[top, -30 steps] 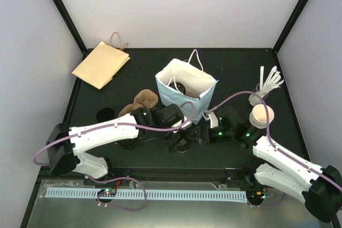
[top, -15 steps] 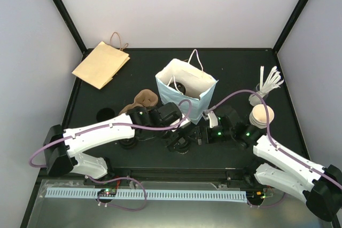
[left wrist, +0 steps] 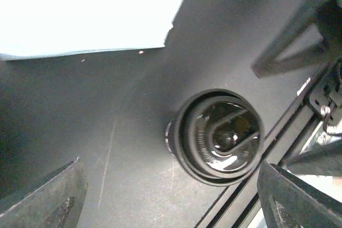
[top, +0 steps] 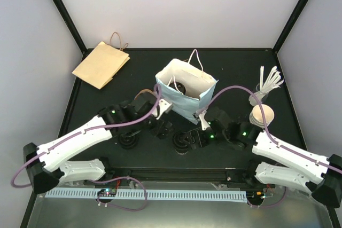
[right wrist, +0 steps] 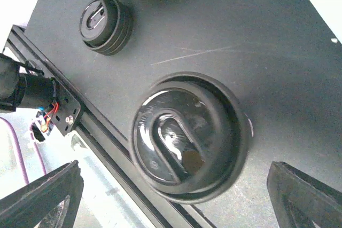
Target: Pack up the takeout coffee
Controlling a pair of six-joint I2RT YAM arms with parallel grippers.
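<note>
The right hand [right wrist: 175, 165] is spread wide and holds nothing. Its fingers [right wrist: 48, 201] stand either side of the coffee cup [top: 183, 141], which its camera looks almost straight down on. The left hand [left wrist: 171, 165] is just as wide open and just as empty, at about 10 o'clock from the cup, which sits off-centre toward one of its fingers. The right hand therefore looks the better placed to make the pick. It should come straight down until the fingers reach the paper wall below the lid's rim, then close softly, since a thin cup will likely buckle or pop its lid if squeezed hard. After that it should lift vertically and keep the cup level. The cup stands upright on the tabletop [top: 235, 73], near its front edge. Its long axis is vertical and its black lid [left wrist: 219, 137] faces up (the lid's raised oval runs diagonally in the right wrist view, with the sip hole toward 5 o'clock). The white bag [top: 181, 104] stands open at 12 o'clock from the cup, just beyond both hands, with something dark and round already inside that cannot be identified. A stack of lids [right wrist: 104, 22] sits at 9 o'clock from the cup and is best left alone.
</note>
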